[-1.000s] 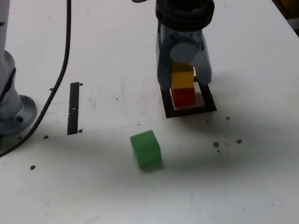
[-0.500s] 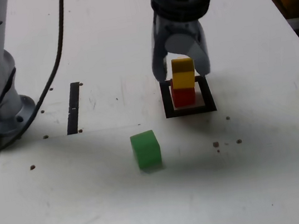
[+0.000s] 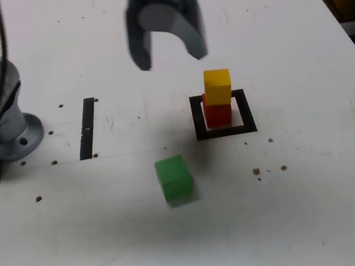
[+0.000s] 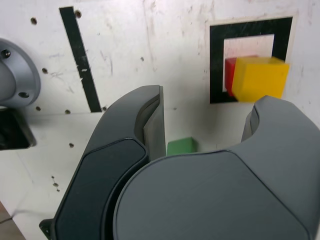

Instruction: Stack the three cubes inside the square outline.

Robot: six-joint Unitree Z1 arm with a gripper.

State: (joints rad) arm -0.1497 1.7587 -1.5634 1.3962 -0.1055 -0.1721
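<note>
Yellow cube (image 3: 217, 87): sits on the red cube (image 3: 217, 114), a little crooked.
Red cube: inside the black tape square (image 3: 225, 130) on the white counter (image 3: 322, 205).
Green cube (image 3: 173, 178): alone on the counter, near the square. It looks like the one left to stack.
Done: two of three, I think.
Gripper (image 3: 168, 47): smooth grey jaws apart, holding nothing, up above the counter.
Cubes: plain, dull, sharp-cornered.

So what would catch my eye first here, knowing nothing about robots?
Probably the little tower: a yellow cube on a red cube inside the black square outline. Then the green cube, alone nearer the camera, and the empty, open gripper hanging above the table.
</note>
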